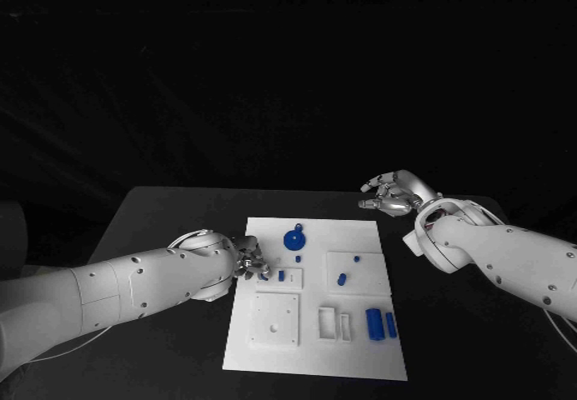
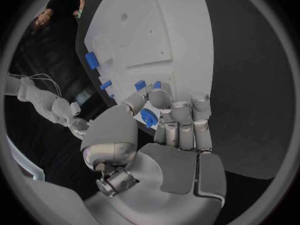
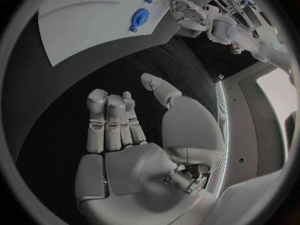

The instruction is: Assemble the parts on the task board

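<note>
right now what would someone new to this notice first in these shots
The white task board in the middle of the black table stands out, dotted with small blue parts, the largest a blue cylinder toward its near right corner. The left hand sits at the board's left edge, pinching a small blue part. The right hand hangs open beyond the board's far right corner.

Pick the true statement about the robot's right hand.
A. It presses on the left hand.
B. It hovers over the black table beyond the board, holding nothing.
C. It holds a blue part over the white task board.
B: the right hand hangs open over the black table, off the white task board, with nothing in its fingers.
</note>
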Tool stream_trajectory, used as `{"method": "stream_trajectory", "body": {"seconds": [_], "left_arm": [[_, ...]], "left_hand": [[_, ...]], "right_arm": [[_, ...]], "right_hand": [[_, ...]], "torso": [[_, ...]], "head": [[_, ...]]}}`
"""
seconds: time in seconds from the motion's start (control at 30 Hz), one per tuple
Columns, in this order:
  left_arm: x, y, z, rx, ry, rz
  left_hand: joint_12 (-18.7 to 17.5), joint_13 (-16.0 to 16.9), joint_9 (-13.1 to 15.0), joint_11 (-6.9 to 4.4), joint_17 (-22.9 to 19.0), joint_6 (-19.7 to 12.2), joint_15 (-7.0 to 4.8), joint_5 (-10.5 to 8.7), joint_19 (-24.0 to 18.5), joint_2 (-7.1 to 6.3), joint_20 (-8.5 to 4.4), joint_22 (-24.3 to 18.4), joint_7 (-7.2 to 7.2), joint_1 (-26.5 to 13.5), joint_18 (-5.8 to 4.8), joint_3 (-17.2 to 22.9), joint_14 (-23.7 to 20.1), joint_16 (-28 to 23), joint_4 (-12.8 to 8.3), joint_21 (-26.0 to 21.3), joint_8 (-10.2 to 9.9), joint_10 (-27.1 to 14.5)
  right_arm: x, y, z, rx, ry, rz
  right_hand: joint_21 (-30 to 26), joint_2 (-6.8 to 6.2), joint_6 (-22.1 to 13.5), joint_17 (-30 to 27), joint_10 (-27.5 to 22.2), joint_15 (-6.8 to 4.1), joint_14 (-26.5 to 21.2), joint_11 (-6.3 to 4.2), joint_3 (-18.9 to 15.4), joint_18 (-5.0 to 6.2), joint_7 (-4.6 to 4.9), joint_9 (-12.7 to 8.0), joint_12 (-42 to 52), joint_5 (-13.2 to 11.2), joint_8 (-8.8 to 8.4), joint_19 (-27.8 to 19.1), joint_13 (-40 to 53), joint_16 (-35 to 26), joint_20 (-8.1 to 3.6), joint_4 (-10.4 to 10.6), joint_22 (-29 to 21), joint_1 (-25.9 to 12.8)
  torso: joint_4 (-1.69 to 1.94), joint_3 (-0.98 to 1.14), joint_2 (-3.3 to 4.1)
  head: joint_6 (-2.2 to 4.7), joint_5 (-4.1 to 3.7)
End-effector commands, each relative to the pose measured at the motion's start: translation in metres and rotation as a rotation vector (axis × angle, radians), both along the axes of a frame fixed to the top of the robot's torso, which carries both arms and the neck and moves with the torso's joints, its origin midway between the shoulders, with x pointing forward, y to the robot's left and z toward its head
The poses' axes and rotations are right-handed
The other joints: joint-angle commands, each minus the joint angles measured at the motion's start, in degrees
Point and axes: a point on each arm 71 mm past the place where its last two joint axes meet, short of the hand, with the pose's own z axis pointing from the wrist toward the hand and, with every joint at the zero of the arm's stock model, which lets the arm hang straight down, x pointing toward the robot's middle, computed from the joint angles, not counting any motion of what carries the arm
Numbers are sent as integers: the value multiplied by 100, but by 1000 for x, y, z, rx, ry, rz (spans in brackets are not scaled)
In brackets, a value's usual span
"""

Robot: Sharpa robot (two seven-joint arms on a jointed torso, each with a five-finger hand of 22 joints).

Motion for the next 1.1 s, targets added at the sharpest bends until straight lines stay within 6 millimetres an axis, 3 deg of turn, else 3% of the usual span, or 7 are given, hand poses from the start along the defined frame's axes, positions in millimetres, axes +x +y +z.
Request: {"method": "stream_trajectory", "body": {"seconds": [0.03, 0.23, 0.33, 0.8, 1.1], "left_arm": [[-10, -9, -14, 25, 67, -49], [-10, -10, -14, 25, 65, -53], [-10, -10, -14, 33, 60, -56], [-11, -9, -15, 39, 84, -65], [-11, -7, -16, 42, 91, -61]], "left_hand": [[24, 6, -6, -45, 5, 559, -168, 16, 31, 44, -641, 30, -340, 15, -17, 5, 121, 27, -30, 38, 29, -3], [42, 15, -15, -46, 12, 578, -167, -40, 39, 3, -642, 34, -344, -22, -18, -17, 125, 39, -20, 45, 47, -1], [56, 22, -27, -51, 17, 597, -166, -156, 44, -45, -643, 34, -349, -74, -19, -45, 125, 48, 22, 47, 63, -2], [171, 71, -169, -71, 63, 631, -162, 655, 20, 282, -647, 61, -367, -474, -23, -32, 116, 116, 19, 70, 172, -39], [195, 81, -216, -74, 77, 638, -161, 701, 11, 420, -647, 65, -372, -729, -25, -30, 112, 127, 32, 75, 202, -50]], "right_arm": [[-1, 2, 0, -4, 4, 16], [-1, 2, 0, -4, 4, 15], [-1, 2, 0, -4, 4, 15], [-1, 1, 0, -5, 3, 15], [-1, 0, 0, -5, 4, 14]], "right_hand": [[-19, -1, -33, -8, -39, 1, -48, 15, -21, 396, 74, -6, 28, 25, 25, 0, -9, -22, -45, 10, 78, -61], [-20, -1, -33, -8, -40, 1, -48, 15, -22, 396, 74, -6, 28, 25, 25, 0, -9, -22, -45, 11, 78, -62], [-20, -1, -33, -8, -40, 1, -48, 15, -23, 396, 74, -6, 28, 26, 25, 1, -10, -22, -45, 11, 79, -63], [-21, 3, -34, -9, -40, 1, -48, 15, -24, 396, 74, -7, 30, 31, 25, 1, -13, -23, -45, 16, 79, -67], [-22, 6, -34, -10, -40, 1, -48, 15, -22, 396, 74, -7, 32, 34, 25, 2, -15, -23, -46, 16, 79, -63]], "torso": [[5, -4, -2], [4, -5, -5], [3, -4, -4], [5, -3, -3], [3, -5, -3]], "head": [[0, -2], [-11, -1], [-5, -1], [-17, 0], [-22, -1]]}}
